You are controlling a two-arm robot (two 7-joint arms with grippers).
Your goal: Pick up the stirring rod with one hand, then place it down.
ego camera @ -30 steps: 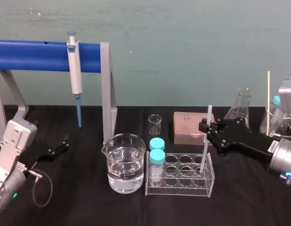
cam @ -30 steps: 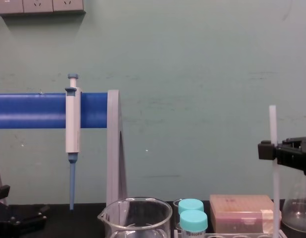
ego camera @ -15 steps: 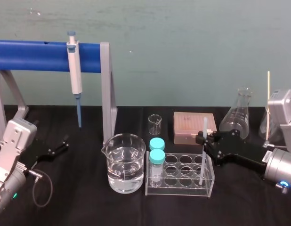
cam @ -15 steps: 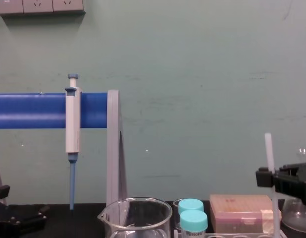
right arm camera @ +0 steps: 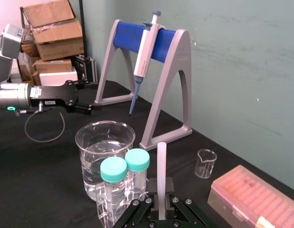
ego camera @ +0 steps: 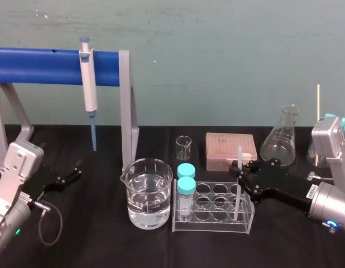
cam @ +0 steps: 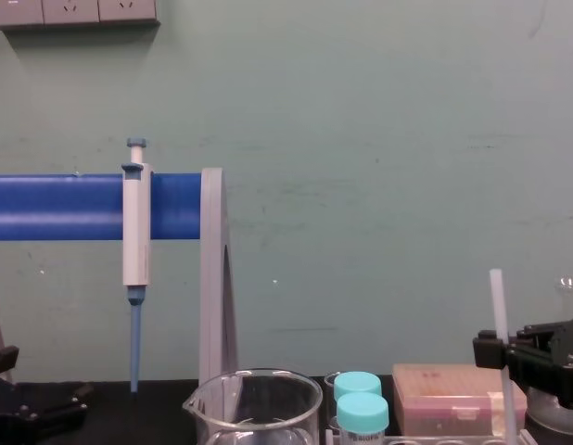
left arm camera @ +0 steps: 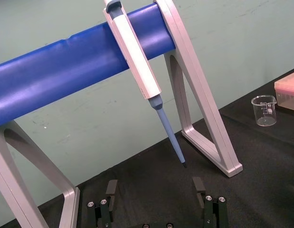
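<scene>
The right pincer (ego camera: 241,174) stays clamped on the stirring rod (ego camera: 239,156) and has sunk lower than a second ago, so the upright rod now reaches deeper into a well at the right end of the clear tube rack (ego camera: 216,224). The left pincer (ego camera: 68,175) lies parked, fingers apart, at the left of the worktop (ego camera: 105,245)

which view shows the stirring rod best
The head view: the stirring rod shows from top to lower end in the clear tube rack, the right gripper shut on it. The right wrist view shows its upper part up close; the chest view cuts off its lower part. The left gripper sits open, far left.
</scene>
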